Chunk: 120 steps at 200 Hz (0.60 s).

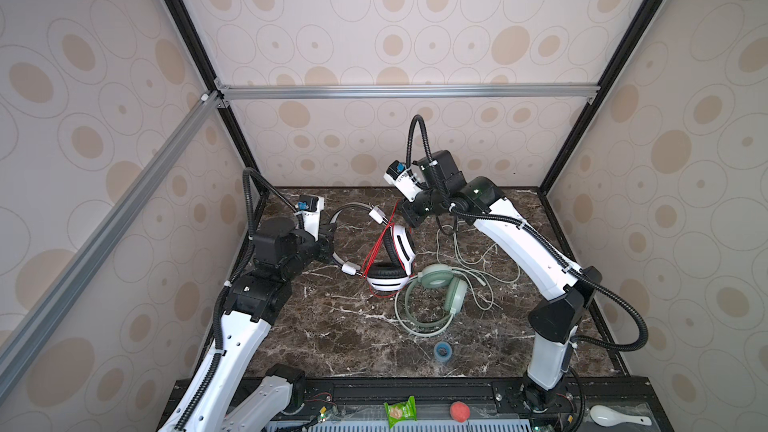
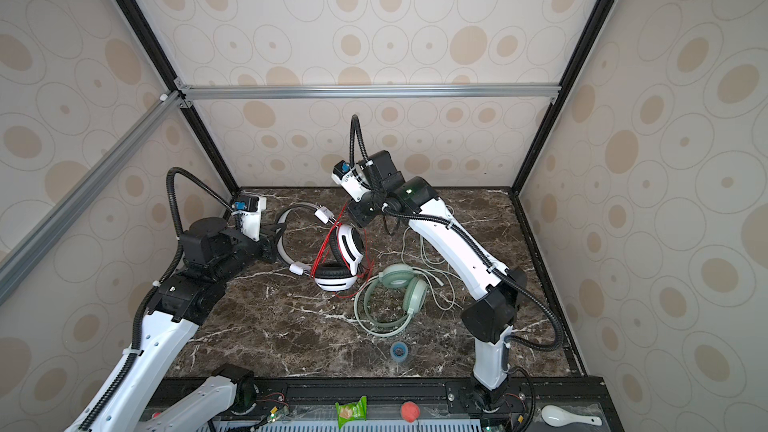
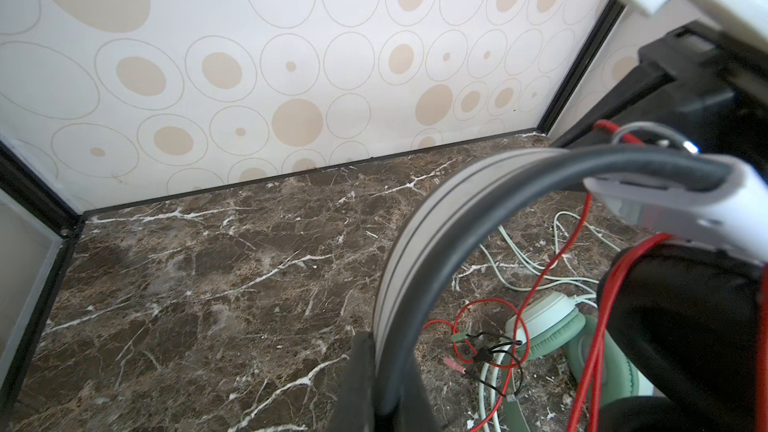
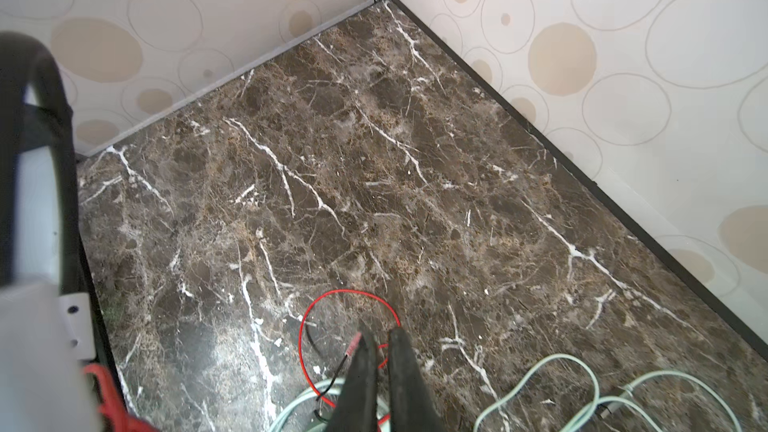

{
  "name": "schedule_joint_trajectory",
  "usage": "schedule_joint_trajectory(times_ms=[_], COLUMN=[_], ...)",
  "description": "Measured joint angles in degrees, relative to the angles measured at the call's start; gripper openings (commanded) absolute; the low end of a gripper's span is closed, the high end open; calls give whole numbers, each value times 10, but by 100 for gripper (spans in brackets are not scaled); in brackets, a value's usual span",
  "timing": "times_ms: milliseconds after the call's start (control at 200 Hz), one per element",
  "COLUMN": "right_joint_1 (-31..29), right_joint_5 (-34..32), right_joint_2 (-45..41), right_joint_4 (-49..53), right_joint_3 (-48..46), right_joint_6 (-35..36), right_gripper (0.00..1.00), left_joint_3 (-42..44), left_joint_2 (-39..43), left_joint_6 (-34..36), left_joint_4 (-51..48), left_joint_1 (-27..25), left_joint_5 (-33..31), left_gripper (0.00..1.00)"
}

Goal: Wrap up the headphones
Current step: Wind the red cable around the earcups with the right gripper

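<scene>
The white-and-black headphones hang in the air left of the table's middle. Their thin red cable runs in several strands across them. My left gripper is shut on their grey-and-white headband. My right gripper hovers just behind one earcup. Its jaws stand a narrow gap apart, with the loose red cable end looping past the fingertips and a pink plug beside one. The mint green headphones lie flat to the right, their pale cable sprawled behind.
A small blue tape roll sits near the table's front edge. On the front rail lie a green packet, a red ball and a white spoon. Patterned walls close the back and both sides.
</scene>
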<state>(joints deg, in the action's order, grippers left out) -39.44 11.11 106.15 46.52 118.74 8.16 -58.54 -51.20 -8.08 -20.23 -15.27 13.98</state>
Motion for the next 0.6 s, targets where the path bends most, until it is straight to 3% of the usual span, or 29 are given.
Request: schedule_joint_trajectory(times_ms=[245, 600], right_joint_1=[12, 26], right_joint_5=[50, 116], right_joint_2=[-54, -98], right_joint_4=[-118, -291], right_joint_3=[-103, -243], right_joint_6=[-25, -107], right_gripper=[21, 24], left_joint_3=[-26, -81], left_joint_2=[1, -20], left_joint_6=[-24, -71], left_joint_4=[14, 56], left_joint_1=[0, 0], left_joint_5=[34, 77], left_gripper=[0, 0])
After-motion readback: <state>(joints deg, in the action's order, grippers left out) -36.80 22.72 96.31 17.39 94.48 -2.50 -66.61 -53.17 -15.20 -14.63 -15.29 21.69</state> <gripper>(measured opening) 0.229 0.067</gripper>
